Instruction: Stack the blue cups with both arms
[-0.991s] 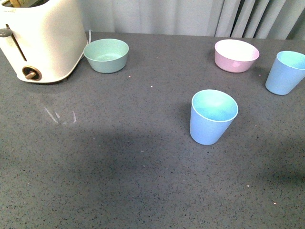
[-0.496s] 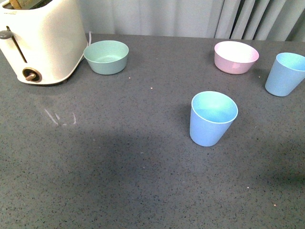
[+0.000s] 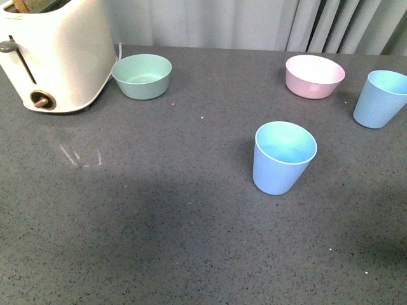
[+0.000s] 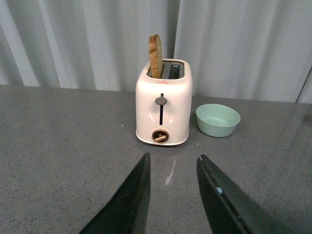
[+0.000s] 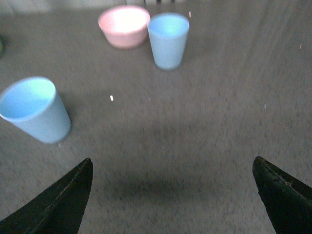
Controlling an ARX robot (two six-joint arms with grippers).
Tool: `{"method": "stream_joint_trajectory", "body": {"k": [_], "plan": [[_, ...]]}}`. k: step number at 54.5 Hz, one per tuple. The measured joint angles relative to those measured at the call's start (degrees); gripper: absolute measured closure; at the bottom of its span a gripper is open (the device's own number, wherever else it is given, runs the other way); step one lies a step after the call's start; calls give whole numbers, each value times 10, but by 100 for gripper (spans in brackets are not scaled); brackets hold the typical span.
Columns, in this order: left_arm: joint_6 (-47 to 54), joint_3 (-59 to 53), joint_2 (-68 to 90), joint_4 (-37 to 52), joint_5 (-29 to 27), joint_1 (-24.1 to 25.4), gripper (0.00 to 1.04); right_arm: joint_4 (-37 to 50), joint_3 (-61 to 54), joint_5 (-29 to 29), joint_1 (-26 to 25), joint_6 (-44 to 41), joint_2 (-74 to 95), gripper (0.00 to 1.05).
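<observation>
Step in hand: the approach, judged from the layout. Nothing was gripped and the 2 cups stood apart, so no stacking was done.

Near cup point(image 3: 284, 157): upright on the gray counter point(image 3: 159, 210), right of the middle in the front view, clear of everything. Far cup point(image 3: 380, 98): upright at the right edge of that view, just beside the pink bowl point(image 3: 315, 75) with a gap between them.

Right claw point(image 5: 171, 161): fingers spread wide, empty, held over bare counter. Both cups lay ahead of it in its wrist view, the far cup more nearly on its line. Left claw point(image 4: 173, 157): fingers parted moderately, empty, facing the toaster point(image 4: 164, 105) and the green bowl point(image 4: 218, 119), with no cup in its view. Neither arm showed in the front view.

Next move, as a judgement: the right claw would need to close in on 1 cup and pinch its wall or rim. The left claw would have to swing toward the near cup before it could help. 1 cup then has to be lifted upright over the other's mouth.

Containers: both cups looked empty, with pale aqua insides. Both bowls looked empty. The toaster held 1 brown slice point(image 4: 155, 56) standing up out of a slot.
</observation>
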Motion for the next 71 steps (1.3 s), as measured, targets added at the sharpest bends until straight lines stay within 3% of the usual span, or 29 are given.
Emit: {"method": "stream_joint_trajectory", "body": {"k": [4,10,13,16,27,40,71], "plan": [[0,0,0,0,0,0,55,57,12,-33,-43,-25,106,9],[0,0,0,0,0,0,29,231,82,-70,-107,-110,329,9],[0,0,0,0,0,0,16,299,133,-73,-117,-153,449,9],[0,0,0,0,0,0,7,312,183,-75,-118,-183,546,9],[1,0,0,0,0,0,9,279,365,-44,-91,-245,793,9],[1,0,0,0,0,0,9,209,523,-26,-33,-270,911,9],[1,0,0,0,0,0,9,137,686,-6,13,-276,1059,9]]}}
